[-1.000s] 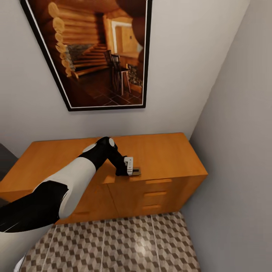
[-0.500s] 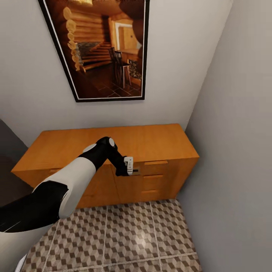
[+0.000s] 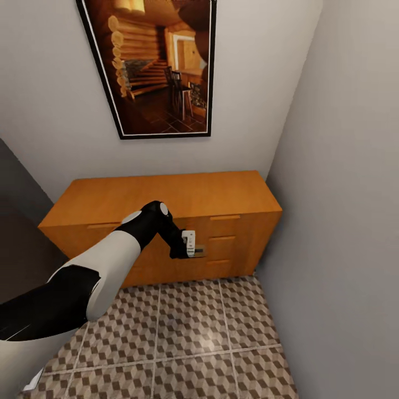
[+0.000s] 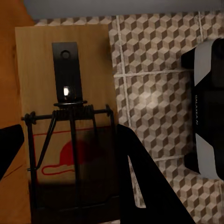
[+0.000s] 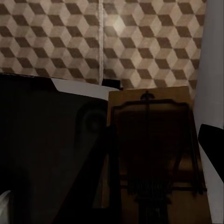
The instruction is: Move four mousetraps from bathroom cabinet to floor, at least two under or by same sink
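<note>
In the head view the left arm reaches forward from the lower left, and its left end effector (image 3: pixel 191 250) hangs in front of the cabinet (image 3: pixel 166 194), level with the drawer fronts and above the bathroom floor (image 3: pixel 183 332). A mousetrap (image 3: pixel 197 252) juts from it as a small dark flat piece against the cabinet's face. The left wrist view shows that trap (image 4: pixel 70 121) close up: a tan board with black spring bar and red bait patch, clamped between the two dark fingers (image 4: pixel 140 186), so the end effector is closed on it, with cube-patterned tile beyond. The cabinet stands against the back wall, below a framed picture (image 3: pixel 160 66) of a log interior, its right end close to the grey side wall (image 3: pixel 343 194). In the right wrist view a second mousetrap (image 5: pixel 154 140) sits shadowed between the right end effector's (image 5: pixel 156 186) dark fingers (image 5: pixel 212 137), apparently gripped, over the same tiled floor.
</note>
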Available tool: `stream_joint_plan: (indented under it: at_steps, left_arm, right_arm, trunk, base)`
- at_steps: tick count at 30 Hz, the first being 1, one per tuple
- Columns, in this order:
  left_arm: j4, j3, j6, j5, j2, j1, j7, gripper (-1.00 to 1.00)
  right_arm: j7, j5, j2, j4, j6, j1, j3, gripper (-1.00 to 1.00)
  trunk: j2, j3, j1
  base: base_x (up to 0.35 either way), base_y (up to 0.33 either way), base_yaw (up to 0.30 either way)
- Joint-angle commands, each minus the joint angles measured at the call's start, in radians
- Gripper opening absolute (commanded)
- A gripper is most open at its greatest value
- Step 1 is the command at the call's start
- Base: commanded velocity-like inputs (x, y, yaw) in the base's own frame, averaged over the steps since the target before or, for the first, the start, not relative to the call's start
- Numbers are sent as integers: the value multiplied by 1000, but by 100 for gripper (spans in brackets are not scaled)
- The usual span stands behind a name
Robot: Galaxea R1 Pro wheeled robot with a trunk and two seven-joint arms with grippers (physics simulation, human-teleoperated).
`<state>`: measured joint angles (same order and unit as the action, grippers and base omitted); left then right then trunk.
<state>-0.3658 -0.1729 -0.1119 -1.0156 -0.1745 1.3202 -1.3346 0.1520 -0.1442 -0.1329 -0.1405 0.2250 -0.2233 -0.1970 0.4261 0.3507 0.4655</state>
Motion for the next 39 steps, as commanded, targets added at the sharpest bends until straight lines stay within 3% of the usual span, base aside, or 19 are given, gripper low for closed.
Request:
stream_joint_plan:
  at_steps: [1,12,16,21,22,26,31,33,34,37,38,39]
  left_arm:
    - [-1,-2,-8,-1,0,1,-2,-100]
    - [14,-2,-8,-1,0,-13,0,-100]
    - [18,-2,-6,-1,0,-62,6,-100]
    - [22,-2,-1,-1,0,-187,68,-100]
    - [34,-2,0,-1,0,-231,119,-100]
    - [94,-2,3,-1,0,-314,239,-100]
    - [252,0,35,2,0,-403,490,-100]
    - [336,2,56,25,0,-430,626,-100]
    - [352,2,62,38,0,-437,659,-100]
    - [395,3,112,173,0,-509,840,-100]
    - [397,3,119,203,0,-521,867,-100]
    - [402,3,131,264,0,-542,919,-100]
  right_arm:
    - [3,-11,-1,1,4,-1,-7,-100]
    - [3,-11,-1,1,4,1,-6,-100]
    - [3,-12,-1,1,4,1,-3,-100]
    - [3,-12,-1,1,4,0,0,-100]
    - [3,-13,-1,1,4,0,1,-100]
    - [2,-14,-2,0,4,0,2,-100]
    - [2,-14,-4,-1,32,-1,4,-100]
    - [2,-15,-5,-1,66,-1,3,-100]
    - [2,-15,-5,-1,75,-1,3,-100]
    - [2,-15,-5,-1,106,-1,3,-100]
    - [2,-15,-5,-1,109,-1,3,-100]
    - [1,-16,-5,-1,112,-1,3,-100]
  trunk:
    - [2,2,0]
    - [2,2,0]
    - [2,2,0]
    - [2,2,0]
    - [2,2,0]
    - [2,2,0]
    - [2,2,0]
    - [2,2,0]
    - [2,2,0]
    - [2,2,0]
    - [2,2,0]
    - [2,2,0]
  base:
    - [-343,0,0]
    - [-195,0,0]
    - [-10,0,0]
    - [-1,0,0]
    - [0,0,0]
    - [0,0,0]
    - [0,0,0]
    - [0,0,0]
    - [0,0,0]
    - [0,0,0]
    - [0,0,0]
    - [0,0,0]
